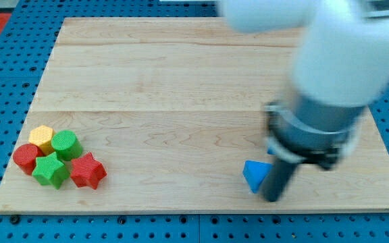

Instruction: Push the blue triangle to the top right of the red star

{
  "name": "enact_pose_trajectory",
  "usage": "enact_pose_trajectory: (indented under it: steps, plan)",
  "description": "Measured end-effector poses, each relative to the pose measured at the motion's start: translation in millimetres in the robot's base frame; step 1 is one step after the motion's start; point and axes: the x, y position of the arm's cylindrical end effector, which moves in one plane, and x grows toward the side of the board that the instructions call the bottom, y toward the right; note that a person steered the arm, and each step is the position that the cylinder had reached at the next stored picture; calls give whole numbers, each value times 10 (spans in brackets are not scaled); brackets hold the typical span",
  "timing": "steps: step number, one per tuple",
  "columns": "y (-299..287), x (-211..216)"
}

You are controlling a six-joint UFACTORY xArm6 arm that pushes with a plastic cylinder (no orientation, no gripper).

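Observation:
The blue triangle lies on the wooden board near the view's bottom, right of centre. My tip sits just to the triangle's right and slightly below it, touching or nearly touching its right side. The red star lies far off at the view's bottom left, at the right end of a cluster of blocks. The arm's pale body covers the view's upper right.
Next to the red star are a green star, a red cylinder, a yellow hexagon block and a green cylinder. A sliver of another blue block shows beside the arm. The board's bottom edge is close below.

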Motion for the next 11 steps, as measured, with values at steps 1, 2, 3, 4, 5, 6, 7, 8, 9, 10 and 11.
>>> enact_pose_trajectory:
  steps: [1, 2, 3, 4, 5, 6, 7, 8, 9, 10, 11]
  plan:
    - [-647, -364]
    - [-39, -294]
    - [339, 64]
    - [1027, 25]
    - [763, -255]
    - [-91, -302]
    - [-458, -471]
    - [-223, -697]
    - [-672, -700]
    - [-974, -684]
    - [-1065, -651]
